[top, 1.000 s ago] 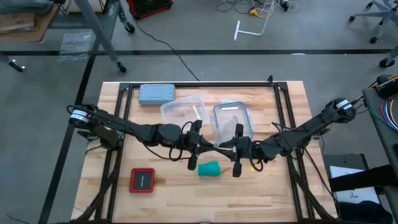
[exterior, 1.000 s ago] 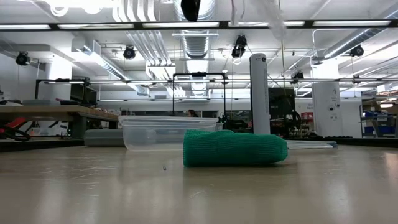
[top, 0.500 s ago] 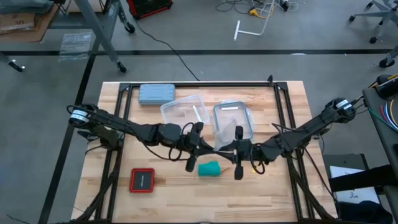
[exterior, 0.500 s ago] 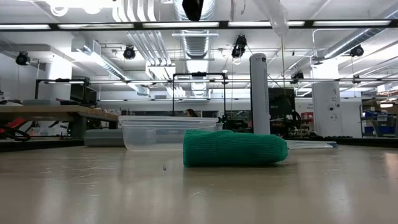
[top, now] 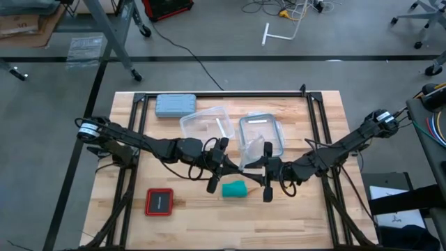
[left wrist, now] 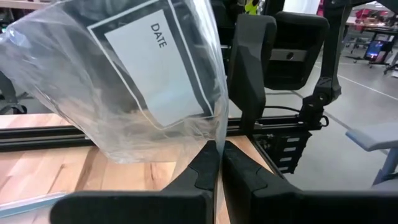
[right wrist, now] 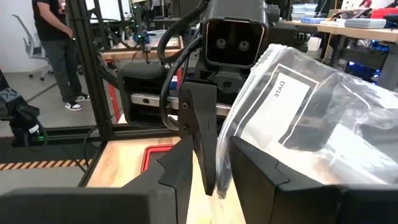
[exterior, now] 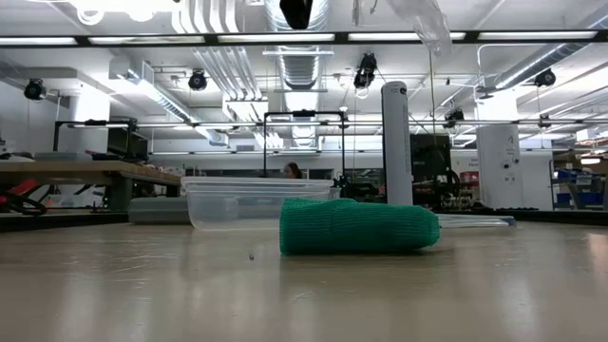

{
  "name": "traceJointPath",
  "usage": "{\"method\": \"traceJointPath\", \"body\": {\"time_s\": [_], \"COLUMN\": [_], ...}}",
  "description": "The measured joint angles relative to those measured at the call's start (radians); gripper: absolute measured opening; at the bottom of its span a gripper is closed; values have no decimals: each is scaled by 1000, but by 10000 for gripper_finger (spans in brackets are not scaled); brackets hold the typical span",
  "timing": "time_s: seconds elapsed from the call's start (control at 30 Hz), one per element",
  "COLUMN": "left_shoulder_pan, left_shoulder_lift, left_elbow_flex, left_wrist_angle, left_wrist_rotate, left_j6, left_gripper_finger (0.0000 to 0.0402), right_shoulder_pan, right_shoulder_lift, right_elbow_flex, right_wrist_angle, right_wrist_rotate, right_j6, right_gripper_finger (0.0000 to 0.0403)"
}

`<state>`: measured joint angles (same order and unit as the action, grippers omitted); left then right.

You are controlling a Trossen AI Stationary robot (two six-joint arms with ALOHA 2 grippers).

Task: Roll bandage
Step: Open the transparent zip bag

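The left gripper (top: 217, 164) hangs above the middle of the table with its fingers (left wrist: 205, 163) pressed together on the edge of a clear plastic bag (left wrist: 137, 81) that carries a white label reading DATE. The right gripper (top: 266, 170) faces it from just beside, and in the right wrist view its fingers (right wrist: 202, 137) stand a little apart with the bag's other edge between them; whether they actually pinch the film I cannot tell. The bag hangs between the two arms, off the wood.

The bandage (top: 235, 189) lies on the table (top: 293, 223) just in front of both grippers, free of either one. In the low view the bandage (exterior: 359, 226) is a green roll lying on its side, knitted and ribbed, with a loose-looking end on its right.

It should handle as something very light and soft: it will squash under a firm pinch, and the stretchy cloth may spring open or unwind if taken by the loose end. The cloth looks grippy, not slippery, and not fragile. The safest hold seems to be across the middle of the roll, the fingers closing on its round sides with gentle pressure, so the layers stay wound.

Behind the arms sit two clear tubs (top: 261, 132) and a grey-blue case (top: 175, 104); a red-framed pad (top: 159, 202) lies nearer the front left.
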<state>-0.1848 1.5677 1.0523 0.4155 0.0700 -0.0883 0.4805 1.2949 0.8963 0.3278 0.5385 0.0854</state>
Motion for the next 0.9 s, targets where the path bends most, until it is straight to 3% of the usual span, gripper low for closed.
{"method": "traceJointPath", "body": {"time_s": [0.4,0.57,0.9], "left_shoulder_pan": [4,8,11], "left_shoulder_lift": [-1,-2,-2], "left_elbow_flex": [0,2,1], "left_wrist_angle": [-28,-38,-54], "left_wrist_rotate": [4,2,0], "left_j6": [0,0,0], "left_gripper_finger": [4,4,4], "right_shoulder_pan": [13,40,72], "right_shoulder_lift": [0,-5,-25], "right_elbow_flex": [0,0,0], "right_wrist_angle": [-4,-16,-77], "right_wrist_rotate": [8,97,116], "right_j6": [-43,-57,41], "right_gripper_finger": [6,1,0]}}
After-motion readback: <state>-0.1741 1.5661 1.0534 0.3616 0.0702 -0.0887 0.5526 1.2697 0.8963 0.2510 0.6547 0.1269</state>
